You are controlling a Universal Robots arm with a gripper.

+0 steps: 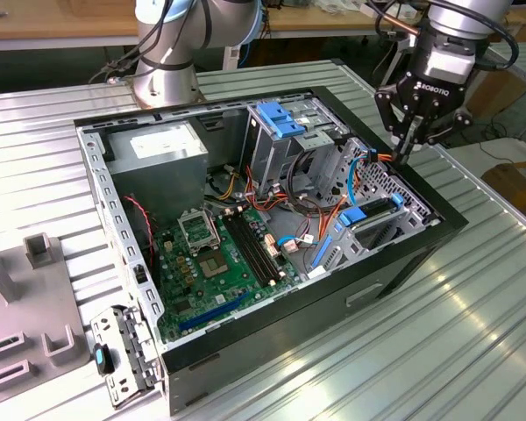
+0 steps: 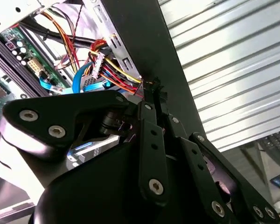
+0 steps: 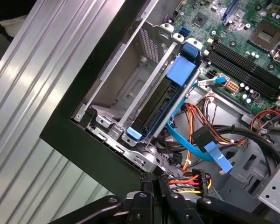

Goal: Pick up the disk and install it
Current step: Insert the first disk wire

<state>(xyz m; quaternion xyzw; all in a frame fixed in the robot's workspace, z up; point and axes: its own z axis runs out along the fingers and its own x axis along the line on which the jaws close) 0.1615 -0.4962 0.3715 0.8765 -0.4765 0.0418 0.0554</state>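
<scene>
Tower case point(image 1: 403, 263), black, laid on its side with the open face up, on a ribbed metal table point(image 1: 473, 333). Contents entered from the exterior view's left toward the claw.

1. Grey fixture blocks point(image 1: 42, 250): outside the case, on the table, farthest from the claw.
2. Power-supply box point(image 1: 162, 149): grey, in a far corner of the case, well apart from the claw. White sticker on top, print too small to read.
3. Motherboard point(image 1: 215, 259): green, flat on the case floor, lower than the claw.
4. Light-blue handle point(image 1: 279, 118): atop a tall metal cage, between power-supply box and claw.
5. Drive bay point(image 3: 130, 79): bare metal, just below the claw. Holds the disk point(image 3: 158, 103), seated with its narrow dark edge showing between blue side rails.
6. Connector point(image 3: 198, 179): red, yellow and black wires, gripped in the claw tips. Light-blue flat cable point(image 3: 210, 151) near it.
7. Claw point(image 1: 404, 156): black, fingers drawn narrow, tips nearly together. The connector is pinched between them. White lettering on the body, left unread.

Edges: claw tips at the case's black rim, above the bay corner. Open ribbed tabletop beyond the rim, on the exterior view's right.
</scene>
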